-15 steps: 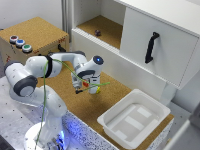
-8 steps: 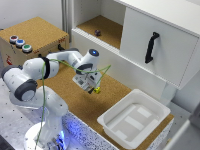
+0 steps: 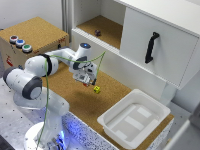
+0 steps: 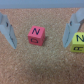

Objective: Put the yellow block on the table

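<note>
Down over the cork, the pincer [image 3: 87,81] hangs with its jaws spread apart and nothing between them. Close up from the wrist, a pink block [image 4: 36,35] lies on the cork between the two fingers [image 4: 10,28], touching neither. Just outside one finger lies the yellow block [image 3: 96,89], resting on the table [image 3: 75,102]. Further toward the exterior view's right sits a white tray [image 3: 132,120], well apart from the block.
</note>
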You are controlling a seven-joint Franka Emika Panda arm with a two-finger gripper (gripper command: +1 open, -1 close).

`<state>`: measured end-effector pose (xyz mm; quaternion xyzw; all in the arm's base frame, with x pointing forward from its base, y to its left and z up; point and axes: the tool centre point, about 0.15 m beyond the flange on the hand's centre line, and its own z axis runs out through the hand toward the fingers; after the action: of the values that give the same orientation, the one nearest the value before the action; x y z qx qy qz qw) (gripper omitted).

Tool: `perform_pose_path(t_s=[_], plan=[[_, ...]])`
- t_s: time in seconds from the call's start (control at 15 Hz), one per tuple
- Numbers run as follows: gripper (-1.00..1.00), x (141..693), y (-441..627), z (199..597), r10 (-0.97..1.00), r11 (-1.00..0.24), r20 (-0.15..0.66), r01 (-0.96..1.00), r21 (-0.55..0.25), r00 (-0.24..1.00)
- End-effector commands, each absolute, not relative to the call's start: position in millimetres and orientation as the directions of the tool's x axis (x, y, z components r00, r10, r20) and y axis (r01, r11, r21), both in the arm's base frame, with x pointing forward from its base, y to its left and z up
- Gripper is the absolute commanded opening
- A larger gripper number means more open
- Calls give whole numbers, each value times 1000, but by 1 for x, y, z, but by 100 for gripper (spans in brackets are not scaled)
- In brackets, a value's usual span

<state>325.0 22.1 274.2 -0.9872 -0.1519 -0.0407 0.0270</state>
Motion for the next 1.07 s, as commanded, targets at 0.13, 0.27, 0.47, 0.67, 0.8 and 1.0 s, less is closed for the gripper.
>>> perform_pose_path(t_s=[0.13, 0.27, 0.47, 0.67, 0.8, 1.0], plan=[[-100, 373, 14, 257, 242, -969, 61, 245, -39, 968], [-100, 379, 15, 253, 240, -969, 69, 243, -38, 968], [-100, 387, 17, 247, 231, -972, 67, 234, -34, 971], [-100, 389, 17, 244, 227, -972, 57, 230, -39, 972], [-100, 384, 16, 252, 216, -974, 67, 220, -49, 974], [-100, 366, 24, 271, 226, -970, 90, 233, -69, 970]])
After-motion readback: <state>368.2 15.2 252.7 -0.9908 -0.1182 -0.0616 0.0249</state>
